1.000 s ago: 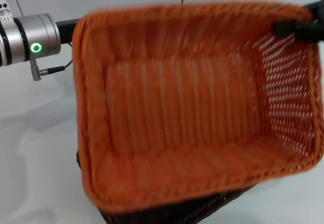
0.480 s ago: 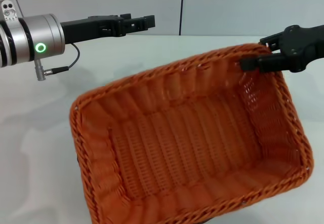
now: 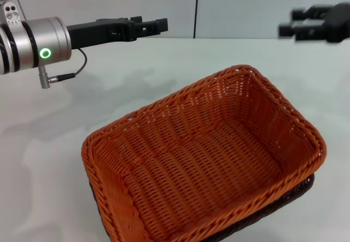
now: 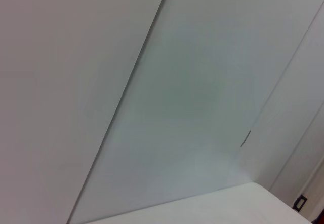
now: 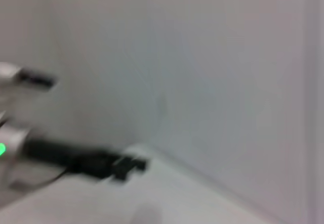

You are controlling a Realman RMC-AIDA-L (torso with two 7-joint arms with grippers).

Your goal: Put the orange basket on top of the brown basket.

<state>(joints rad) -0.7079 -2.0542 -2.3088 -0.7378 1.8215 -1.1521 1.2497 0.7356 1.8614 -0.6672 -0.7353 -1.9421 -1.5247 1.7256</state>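
Orange basket [image 3: 202, 157] sitting nested on brown basket [image 3: 298, 190]; stacking looking done. Right gripper [image 3: 290, 27] hanging clear, fingers apart, empty. Left gripper [image 3: 156, 25] idling above table [image 3: 136, 67], fingers wide open.

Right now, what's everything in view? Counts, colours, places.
bright orange rectangular woven basket: 1, orange, front centre of the table, sitting nested on the dark one, free of both grippers.
very dark brown woven basket: 1, near-black, under the orange one; only edges of it show beneath the orange rim.
table: 1, white, carries both baskets.
wall: pale grey panels with a dark vertical seam, behind the table.
left gripper: 1, black, raised at the rear left, holds nothing.
right gripper: 1, black, raised at the rear right, clear of the baskets.
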